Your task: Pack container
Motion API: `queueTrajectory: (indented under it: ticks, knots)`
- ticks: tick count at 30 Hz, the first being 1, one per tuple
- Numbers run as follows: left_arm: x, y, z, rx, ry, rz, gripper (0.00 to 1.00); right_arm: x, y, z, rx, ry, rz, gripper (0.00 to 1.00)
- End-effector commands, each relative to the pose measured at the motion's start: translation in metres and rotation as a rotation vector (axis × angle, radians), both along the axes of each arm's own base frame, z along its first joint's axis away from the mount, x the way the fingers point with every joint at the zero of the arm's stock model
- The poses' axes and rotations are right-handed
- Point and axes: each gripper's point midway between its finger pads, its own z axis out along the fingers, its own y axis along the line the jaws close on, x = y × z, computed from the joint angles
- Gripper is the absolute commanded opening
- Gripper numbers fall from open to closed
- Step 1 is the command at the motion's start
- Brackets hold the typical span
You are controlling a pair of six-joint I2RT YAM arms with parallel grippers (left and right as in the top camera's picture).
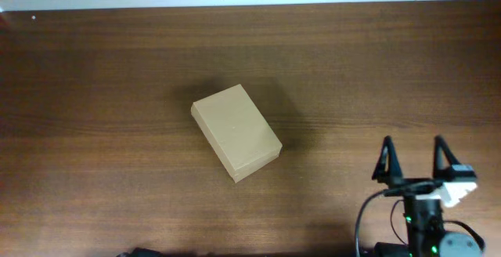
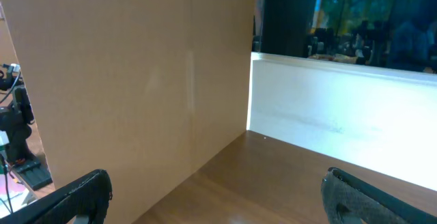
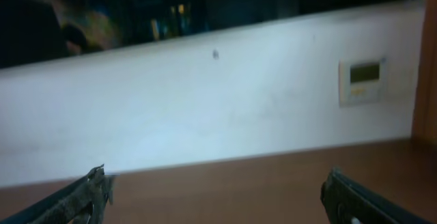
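I see the box lying shut at frame centre on the table. My right gripper, lower right, and left gripper both gape wide, empty.

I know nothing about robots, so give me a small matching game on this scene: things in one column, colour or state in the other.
Things:
1. box
2. table
3. right end effector
4. wall

Descriptions:
A. white
B. open, holding nothing
C. tan, closed
D. dark brown wood

Pairs: 1-C, 2-D, 3-B, 4-A
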Motion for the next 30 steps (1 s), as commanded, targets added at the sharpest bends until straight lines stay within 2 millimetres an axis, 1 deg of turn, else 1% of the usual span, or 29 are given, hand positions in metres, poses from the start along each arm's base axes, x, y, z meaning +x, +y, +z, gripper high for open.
queueTrajectory:
  ticks: [1,4,7,12,13,30]
  knots:
    - [-0.001,0.001,-0.002,-0.008,-0.006,-0.001,0.99,0.011,0.001,-0.034,0.006,0.059,0.019,0.99]
    - [-0.001,0.001,-0.002,-0.008,-0.006,-0.001,0.99,0.021,0.000,-0.067,0.013,0.109,0.021,0.99]
    - [-0.001,0.001,-0.002,-0.008,-0.006,-0.001,0.99,0.028,0.001,-0.093,0.019,0.150,0.030,0.99]
    - [-0.001,0.001,-0.002,-0.008,-0.006,-0.001,0.99,0.032,0.001,-0.125,0.029,0.213,0.036,0.99]
    - [-0.001,0.001,-0.002,-0.008,-0.006,-0.001,0.99,0.033,0.001,-0.128,0.029,0.212,0.037,0.99]
    - [-0.001,0.001,-0.002,-0.008,-0.006,-0.001,0.99,0.034,0.001,-0.127,0.026,0.197,0.035,0.99]
